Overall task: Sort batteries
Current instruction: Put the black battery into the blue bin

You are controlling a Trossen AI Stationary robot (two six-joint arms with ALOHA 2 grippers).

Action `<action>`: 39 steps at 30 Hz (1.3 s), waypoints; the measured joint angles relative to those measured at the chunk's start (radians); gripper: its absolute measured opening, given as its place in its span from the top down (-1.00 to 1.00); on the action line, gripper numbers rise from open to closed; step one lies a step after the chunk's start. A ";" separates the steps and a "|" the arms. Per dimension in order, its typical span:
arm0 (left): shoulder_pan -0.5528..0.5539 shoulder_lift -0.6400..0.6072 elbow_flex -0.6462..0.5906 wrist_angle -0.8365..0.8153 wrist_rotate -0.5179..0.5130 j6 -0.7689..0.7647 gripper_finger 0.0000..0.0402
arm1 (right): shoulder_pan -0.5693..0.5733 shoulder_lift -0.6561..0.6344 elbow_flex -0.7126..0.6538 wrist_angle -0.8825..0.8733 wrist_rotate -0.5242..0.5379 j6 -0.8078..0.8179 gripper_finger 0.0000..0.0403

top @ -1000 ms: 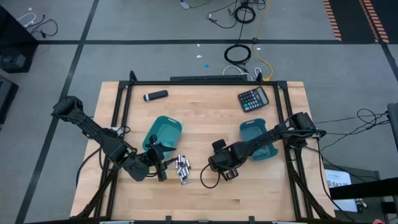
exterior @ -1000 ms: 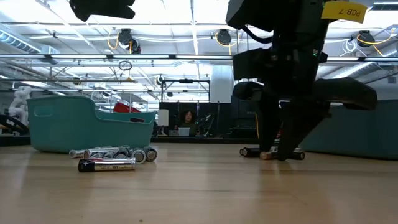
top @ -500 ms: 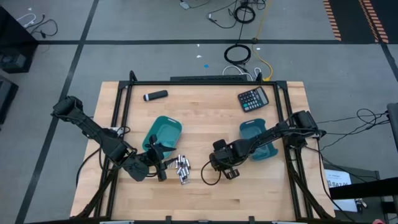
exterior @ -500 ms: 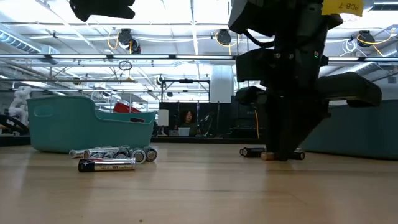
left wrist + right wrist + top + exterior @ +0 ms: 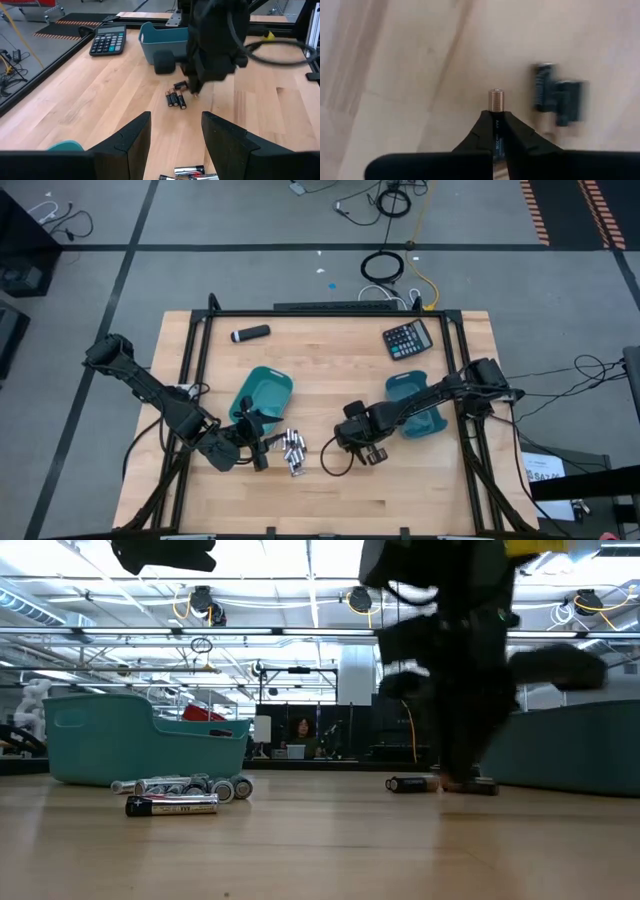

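From above: left gripper (image 5: 262, 448) raised over the near-left table, fingers apart, just left of the silvery batteries (image 5: 294, 451), near the left teal bin (image 5: 266, 392). Right gripper (image 5: 352, 451) down at mid-table, near the right teal bin (image 5: 412, 404); calculator (image 5: 407, 339) and black marker-like cylinder (image 5: 250, 333) at the far edge.

At table level: silvery batteries (image 5: 180, 786) heaped before the left teal bin (image 5: 100, 735); dark batteries (image 5: 408, 783) beside the blurred right arm, hiding its fingertips.

Through the left wrist: open fingers (image 5: 129, 142), empty between; dark batteries (image 5: 175, 98) beyond, under the right gripper (image 5: 195, 91), calculator (image 5: 108, 40) far left.

Through the right wrist: fingers (image 5: 482, 131) shut on a thin dark battery (image 5: 495, 102), tip protruding; blurred dark batteries (image 5: 559, 101) on the wood.
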 joint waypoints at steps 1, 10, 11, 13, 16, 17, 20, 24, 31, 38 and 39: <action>0.000 0.000 0.000 -0.001 0.000 0.000 0.07 | -0.001 -0.011 0.012 0.001 0.009 0.000 0.99; 0.002 0.000 0.000 -0.023 0.000 -0.001 0.07 | 0.000 -0.158 0.019 -0.150 0.149 0.085 0.99; 0.002 0.000 0.000 -0.023 0.000 -0.001 0.07 | -0.001 -0.180 0.019 -0.186 0.167 0.110 0.99; 0.002 0.000 0.000 -0.023 0.000 -0.002 0.07 | -0.006 -0.228 0.019 -0.265 0.178 0.167 0.99; 0.002 0.000 0.000 -0.022 0.000 -0.009 0.07 | -0.018 -0.310 0.003 -0.365 0.174 0.264 0.99; 0.002 0.000 0.000 -0.022 0.000 -0.012 0.07 | -0.022 -0.335 -0.012 -0.398 0.173 0.295 0.98; 0.002 0.000 0.000 -0.022 0.000 -0.029 0.07 | -0.040 -0.420 -0.089 -0.435 0.172 0.368 0.97; 0.002 0.000 0.000 -0.019 0.002 -0.029 0.07 | -0.052 -0.545 -0.225 -0.373 0.171 0.419 0.96; 0.029 0.000 0.000 -0.019 0.019 -0.026 0.07 | -0.086 -0.645 -0.372 -0.327 0.148 0.472 0.54; 0.049 0.000 0.000 -0.019 0.035 -0.027 0.07 | -0.105 -0.647 -0.295 -0.422 0.117 0.454 -0.09; 0.051 0.000 0.000 -0.018 0.035 -0.024 0.07 | -0.105 -0.647 -0.263 -0.417 0.119 0.451 -0.12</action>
